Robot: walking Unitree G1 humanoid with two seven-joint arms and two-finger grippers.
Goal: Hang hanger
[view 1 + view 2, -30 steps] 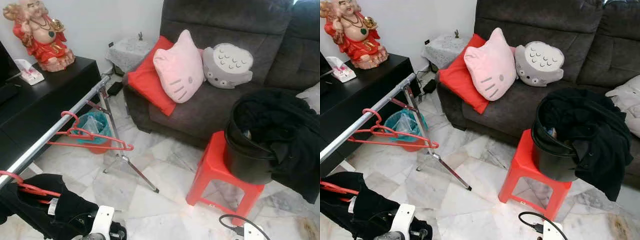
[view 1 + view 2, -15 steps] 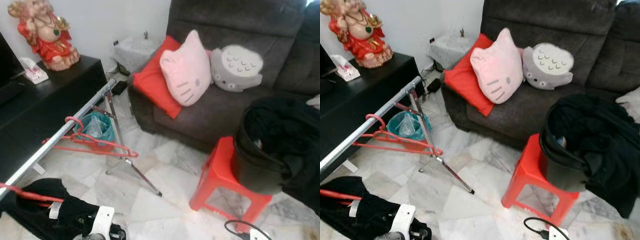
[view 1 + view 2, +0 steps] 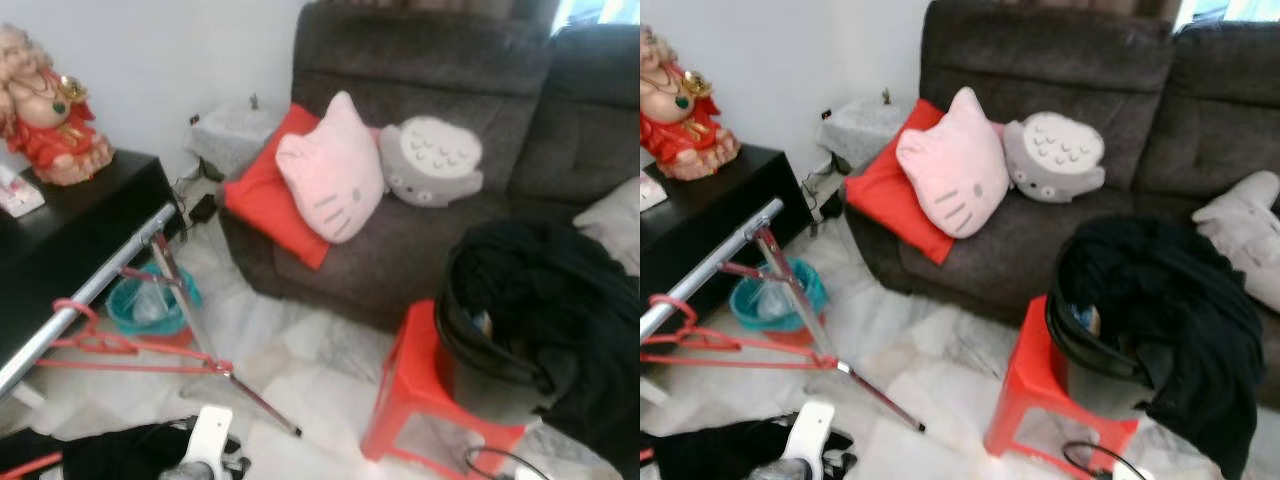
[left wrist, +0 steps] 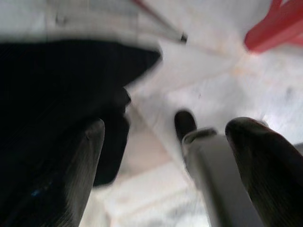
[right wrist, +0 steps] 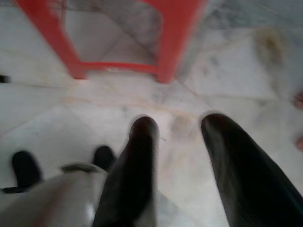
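thin red wire hanger [image 3: 120,348] hooks the round steel rail [image 3: 85,295]; both grippers' fingers [image 5: 236,175] spread, empty.

The hanger [image 3: 110,345] was red — so were the stool [image 3: 1035,395] and one cushion [image 3: 262,185]. The sofa [image 3: 440,70] was dark grey, the floor [image 3: 940,350] white-veined marble — a pink cat pillow [image 3: 330,170].

Home living room, dark grey sofa [image 3: 420,230] with cushions, marble floor [image 3: 940,370], clothes rail [image 3: 90,290]
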